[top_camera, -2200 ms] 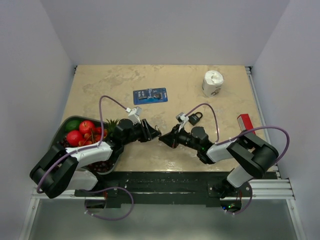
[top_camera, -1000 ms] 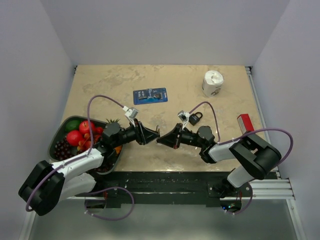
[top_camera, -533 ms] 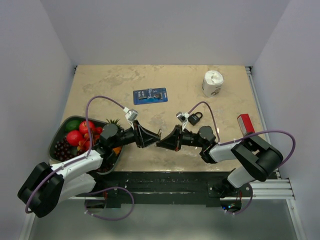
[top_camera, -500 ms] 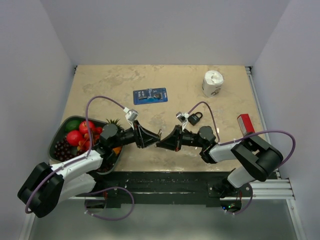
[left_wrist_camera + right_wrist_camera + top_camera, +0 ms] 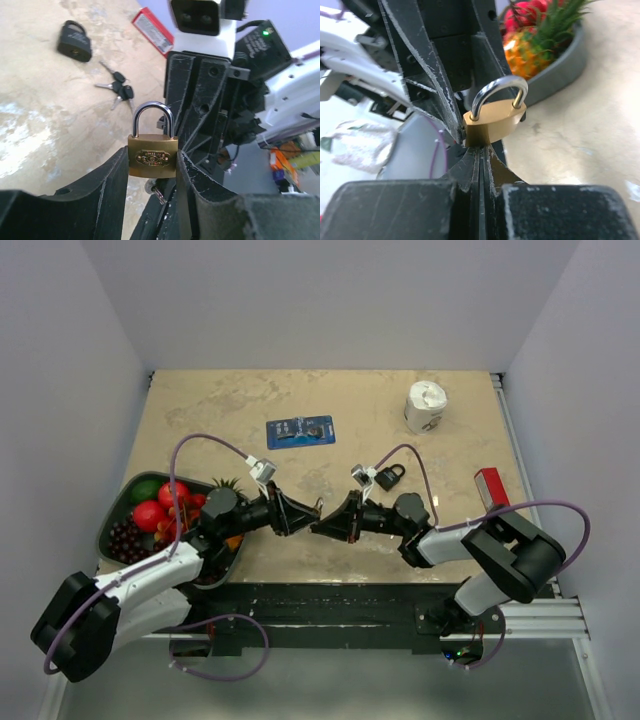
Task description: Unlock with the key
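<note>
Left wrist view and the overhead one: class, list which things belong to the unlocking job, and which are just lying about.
Job: brass padlock clamped in the left pincer; tiny silver key at its underside, by the shut right pincer; black-headed keys and black padlock, both unheld.
Lying about: fruit tray, blue card, white roll, red box.
</note>
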Motion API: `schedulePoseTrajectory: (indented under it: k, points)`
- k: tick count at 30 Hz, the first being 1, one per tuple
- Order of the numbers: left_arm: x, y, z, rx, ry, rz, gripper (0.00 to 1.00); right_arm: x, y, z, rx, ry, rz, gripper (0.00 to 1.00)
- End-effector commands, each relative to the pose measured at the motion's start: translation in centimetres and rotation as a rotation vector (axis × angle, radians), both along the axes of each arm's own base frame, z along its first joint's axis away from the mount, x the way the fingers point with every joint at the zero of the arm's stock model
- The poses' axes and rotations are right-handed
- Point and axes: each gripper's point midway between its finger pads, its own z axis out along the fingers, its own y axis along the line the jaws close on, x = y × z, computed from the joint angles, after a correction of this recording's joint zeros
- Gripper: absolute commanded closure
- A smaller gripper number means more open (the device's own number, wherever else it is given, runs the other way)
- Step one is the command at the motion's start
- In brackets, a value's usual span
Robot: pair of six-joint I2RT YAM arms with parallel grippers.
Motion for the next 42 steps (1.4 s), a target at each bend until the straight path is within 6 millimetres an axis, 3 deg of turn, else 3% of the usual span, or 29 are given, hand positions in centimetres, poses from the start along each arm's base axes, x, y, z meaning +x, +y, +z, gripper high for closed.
schedulePoseTrajectory:
  k: [1,5,13,16,17,19,20,22,24,25,31,42]
  points:
    - [1.4,-0.1,0.4,0.035,0.005,0.102,1.0,3.5,0.2,1.6,0.003,-0.118,-0.165,1.0]
    - [3.8,0.9,-1.2,0.081,0.043,0.248,1.0,4.2,-0.3,-0.3,-0.08,-0.102,-0.203,0.76]
    - [6.7,2.4,-1.8,0.093,0.05,0.424,1.0,3.8,-1.4,-1.2,-0.148,-0.108,-0.232,0.56]
    - [7.2,2.6,-1.5,0.105,0.016,0.445,1.0,4.1,-2.0,-0.3,-0.159,-0.119,-0.27,0.54]
    - [7.2,2.7,-1.6,0.115,0.003,0.442,1.0,4.3,-2.2,-1.0,-0.203,-0.084,-0.284,0.53]
    - [7.1,2.5,-1.4,0.119,-0.015,0.431,1.0,5.9,-2.2,0.9,-0.22,-0.091,-0.35,0.53]
    - [7.0,2.3,-1.5,0.13,-0.034,0.415,1.0,6.1,-2.4,0.4,-0.264,-0.082,-0.358,0.53]
    - [6.8,2.0,-1.7,0.146,-0.038,0.387,1.0,7.1,-2.2,2.1,-0.254,-0.095,-0.392,0.53]
    - [6.7,1.9,-1.8,0.152,-0.045,0.375,1.0,7.7,-2.2,1.6,-0.296,-0.071,-0.406,0.53]
    - [6.6,1.8,-1.8,0.151,-0.047,0.37,1.0,8.4,-1.8,2.6,-0.3,-0.091,-0.413,0.53]
    - [6.4,1.4,-1.8,0.153,-0.055,0.354,1.0,9.9,-0.5,1.7,-0.366,-0.083,-0.396,0.55]
    - [6.5,1.0,-1.9,0.162,-0.059,0.343,1.0,9.9,1.3,0.0,-0.395,-0.063,-0.332,0.55]
